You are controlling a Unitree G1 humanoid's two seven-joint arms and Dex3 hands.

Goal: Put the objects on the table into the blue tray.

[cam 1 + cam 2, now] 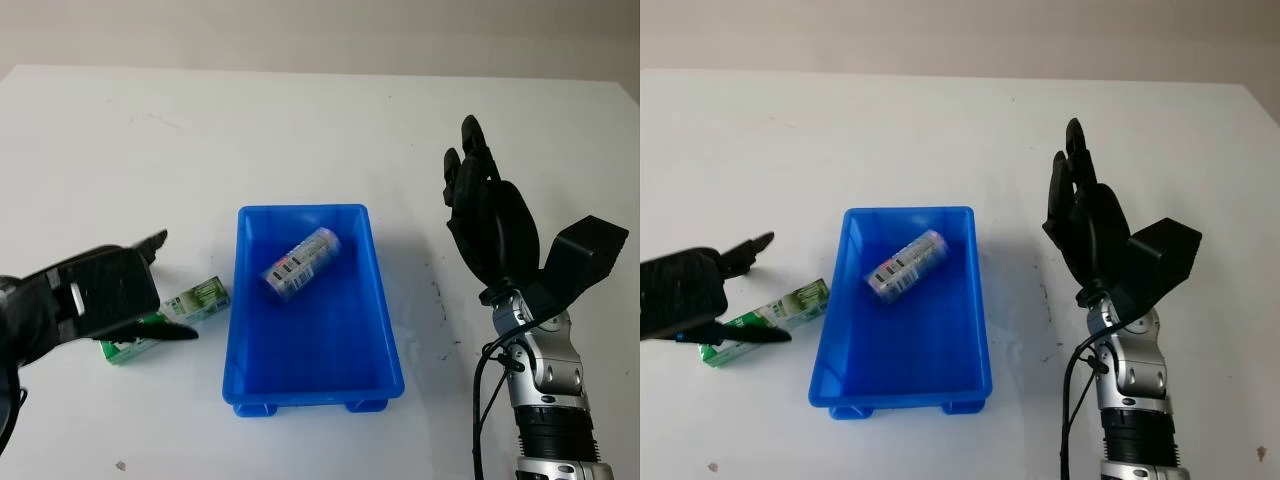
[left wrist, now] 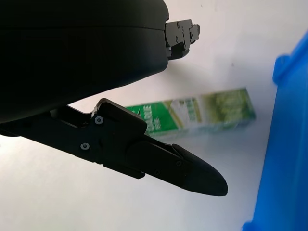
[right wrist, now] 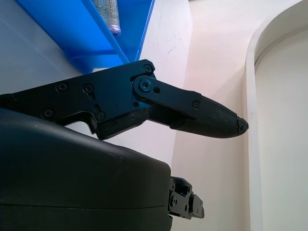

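Right now your left hand [image 1: 95,295] is hovering open over the green carton [image 2: 192,114], holding nothing, one black finger [image 2: 183,168] reaching across just above it. The carton is lying flat on the white table [image 1: 300,130] beneath those fingers, its long axis pointing toward the blue tray [image 1: 383,330] wall just beside it; its white lettering is too blurred to read. Inside the tray a silver can [image 1: 302,262] is lying on its side, angled diagonally, label unreadable. Your right hand [image 1: 1085,215] is standing open, raised above the table, well apart from the tray.
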